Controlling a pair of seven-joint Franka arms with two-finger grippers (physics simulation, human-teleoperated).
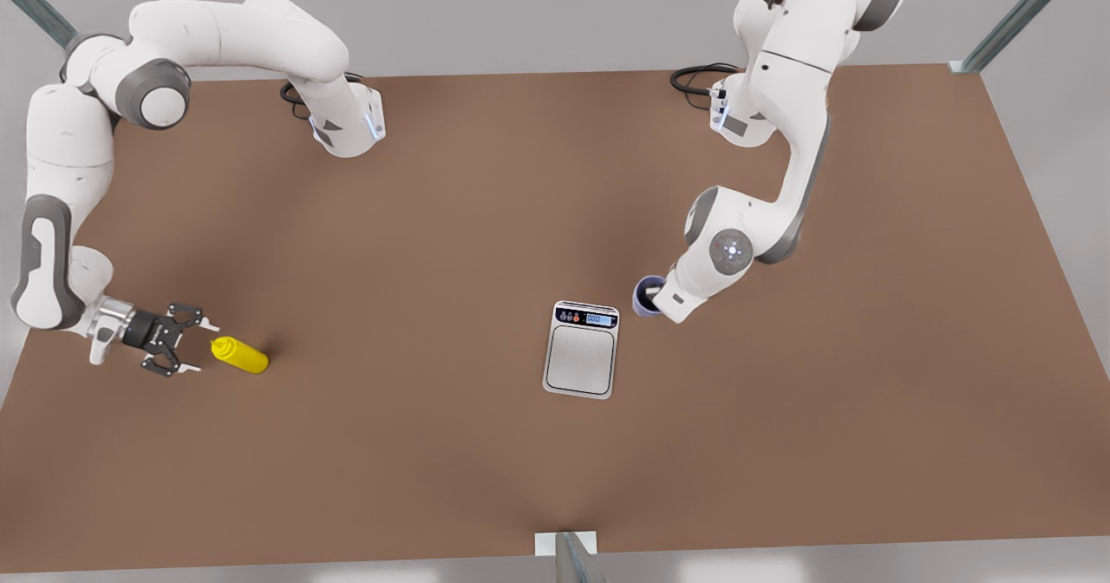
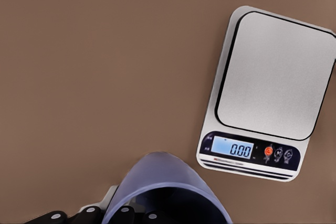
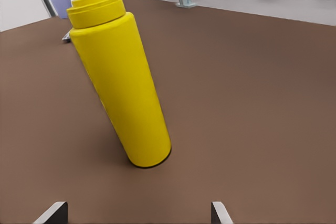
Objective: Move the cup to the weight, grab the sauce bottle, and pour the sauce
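From the front view, the right claw (image 1: 192, 344) sits low at the front view's left with its fingers spread wide, just beside the yellow sauce bottle (image 1: 240, 355) that stands on the brown tabletop (image 1: 416, 245). At the front view's right, the other arm carries the lavender cup (image 1: 646, 295) close to the display end of the weight (image 1: 582, 349), not on it. In the left wrist view, the left claw (image 2: 100, 215) grasps the cup (image 2: 165, 184), held off the plate; the weight (image 2: 265, 93) lies flat beside it, its display reading 0.00. In the right wrist view, the sauce bottle (image 3: 119, 80) stands ahead of the spread fingertips (image 3: 52, 212), untouched, with the cup (image 3: 62, 1) far behind.
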